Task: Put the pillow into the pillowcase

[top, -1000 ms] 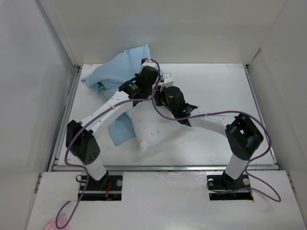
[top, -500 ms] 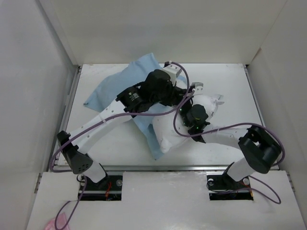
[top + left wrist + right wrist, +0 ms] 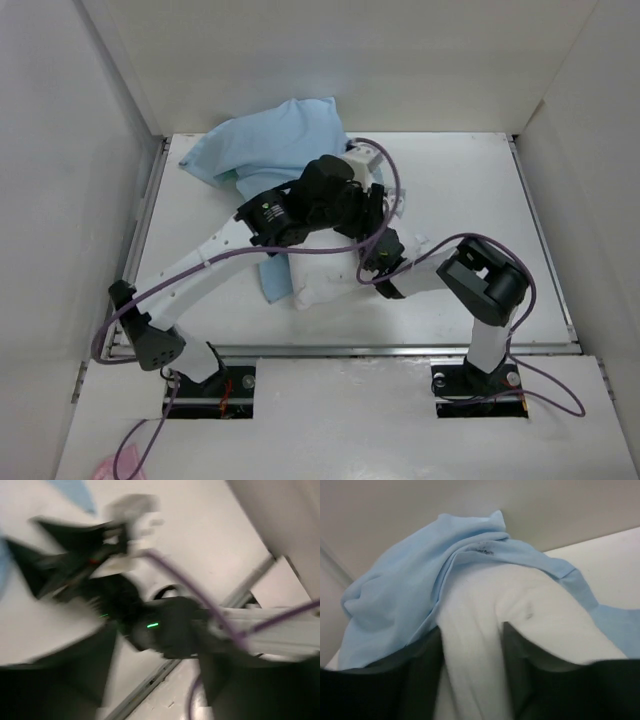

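The light blue pillowcase (image 3: 270,145) is bunched at the table's back left, with a flap (image 3: 270,282) showing beside the pillow. The white pillow (image 3: 322,285) lies mid-table under both arms. My right gripper (image 3: 385,252) sits low on it. In the right wrist view, a fold of the pillow (image 3: 470,630) fills the gap between the dark fingers (image 3: 420,680), and the pillowcase (image 3: 405,590) drapes over the pillow's far end. My left gripper (image 3: 380,205) hovers just above the right one. In its blurred wrist view the left gripper (image 3: 157,682) has its jaws apart and holds nothing.
White walls close in the table on the left, back and right. A metal rail (image 3: 340,350) runs along the front edge. Purple cables loop over both arms. The right arm's wrist (image 3: 165,630) fills the left wrist view. A pink scrap (image 3: 108,468) lies at the near left.
Both arms have swung back to the left and taken the pillow with them. The pillowcase has bunched up toward the back wall. The left jaws have parted.
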### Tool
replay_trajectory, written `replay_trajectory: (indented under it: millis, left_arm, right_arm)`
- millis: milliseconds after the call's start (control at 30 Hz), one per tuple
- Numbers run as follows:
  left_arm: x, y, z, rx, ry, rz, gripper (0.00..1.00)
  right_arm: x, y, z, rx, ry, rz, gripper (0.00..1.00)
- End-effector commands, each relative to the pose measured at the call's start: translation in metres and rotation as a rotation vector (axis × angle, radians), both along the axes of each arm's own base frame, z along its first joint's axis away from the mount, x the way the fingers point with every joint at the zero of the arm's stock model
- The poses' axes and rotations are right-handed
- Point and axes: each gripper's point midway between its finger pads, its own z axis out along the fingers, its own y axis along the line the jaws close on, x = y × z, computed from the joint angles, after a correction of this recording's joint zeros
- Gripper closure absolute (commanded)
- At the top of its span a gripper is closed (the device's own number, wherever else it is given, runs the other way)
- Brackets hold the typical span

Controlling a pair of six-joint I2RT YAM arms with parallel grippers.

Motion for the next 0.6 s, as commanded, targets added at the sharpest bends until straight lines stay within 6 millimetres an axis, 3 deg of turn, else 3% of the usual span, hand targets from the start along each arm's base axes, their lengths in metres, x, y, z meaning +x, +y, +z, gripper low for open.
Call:
replay_trajectory:
  millis: [0,33,67,100,133,167,200,233,267,300,367,400,433,467,500,533,567]
  left_arm:
    - [0.033,0.079,0.052,-0.122,-0.127,0.393,0.01]
    - [0.045,0.103,0.056,-0.184,-0.111,0.529,0.0]
    - [0.051,0.125,0.026,-0.152,-0.087,0.611,0.0]
    - [0.054,0.142,0.019,-0.167,-0.082,0.658,0.0]
    - [0.06,0.18,0.023,-0.205,-0.102,0.765,0.0]
    - [0.063,0.197,0.009,-0.209,-0.077,0.842,0.0]
    - [0.067,0.218,-0.031,-0.137,-0.043,0.916,0.0]
    - [0.07,0.232,-0.048,-0.117,-0.019,0.963,0.0]
    - [0.081,0.257,-0.064,-0.103,0.007,1.041,0.0]
    - [0.079,0.26,-0.101,-0.065,0.077,1.012,0.0]
    - [0.091,0.277,-0.139,-0.05,0.147,1.05,0.0]
    - [0.1,0.276,-0.147,-0.082,0.152,1.04,0.0]
    - [0.094,0.268,-0.174,-0.071,0.219,0.977,0.0]
    - [0.096,0.266,-0.189,-0.074,0.255,0.959,0.0]
    - [0.102,0.261,-0.191,-0.11,0.245,0.937,0.0]
    - [0.098,0.258,-0.205,-0.103,0.265,0.912,0.0]
    - [0.097,0.255,-0.211,-0.108,0.273,0.899,0.0]
  right_arm:
    - [-0.03,-0.042,0.09,0.267,-0.266,-0.045,0.38]
    - [-0.032,-0.039,0.09,0.209,-0.246,-0.005,0.23]
    - [-0.032,-0.034,0.08,0.069,-0.136,0.021,0.08]
    - [-0.031,-0.028,0.074,0.0,-0.06,0.047,0.0]
    - [-0.034,-0.015,0.069,-0.102,0.005,0.12,0.0]
    - [-0.029,-0.008,0.092,-0.144,0.029,0.133,0.0]
    - [-0.037,-0.01,0.064,-0.299,0.179,0.169,0.0]
    - [-0.042,-0.007,0.064,-0.365,0.22,0.214,0.0]
    - [-0.045,-0.003,0.079,-0.382,0.236,0.244,0.0]
    - [-0.058,-0.003,0.071,-0.444,0.291,0.307,0.0]
    - [-0.077,0.014,0.068,-0.505,0.311,0.459,0.0]
    - [-0.087,0.027,0.083,-0.524,0.287,0.526,0.0]
    - [-0.095,0.03,0.061,-0.599,0.367,0.563,0.0]
    - [-0.098,0.036,0.059,-0.639,0.38,0.573,0.0]
    - [-0.107,0.051,0.069,-0.676,0.357,0.595,0.0]
    - [-0.107,0.056,0.046,-0.746,0.412,0.595,0.0]
    - [-0.108,0.061,0.04,-0.777,0.427,0.596,0.0]
